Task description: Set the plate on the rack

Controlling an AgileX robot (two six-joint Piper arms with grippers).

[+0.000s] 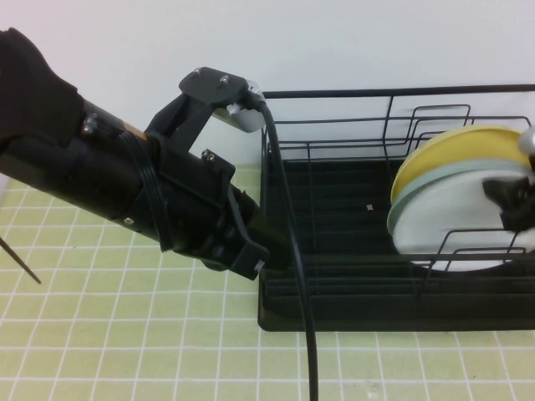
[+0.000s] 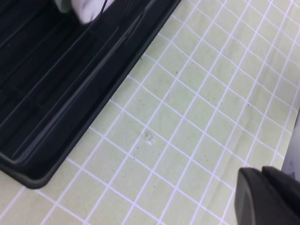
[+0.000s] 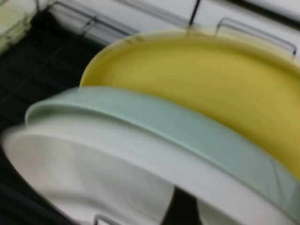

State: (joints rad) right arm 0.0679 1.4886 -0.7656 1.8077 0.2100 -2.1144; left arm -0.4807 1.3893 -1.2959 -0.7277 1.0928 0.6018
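One black rack (image 1: 334,316) sits toward the table's (image 1: 125,334) right edge; three plates stand on edge at the rack's right end, one behind another: the yellow plate (image 1: 447,149) at the back, the green plate (image 1: 415,188) in the middle, the white plate (image 1: 443,224) in front. The right gripper (image 1: 512,205) hangs at the white plate's right rim, fingers spread wide; whether they touch it I cannot tell. The left gripper (image 2: 263,192) hovers over the table just beside the rack's front-left corner; its fingers are clenched on nothing.
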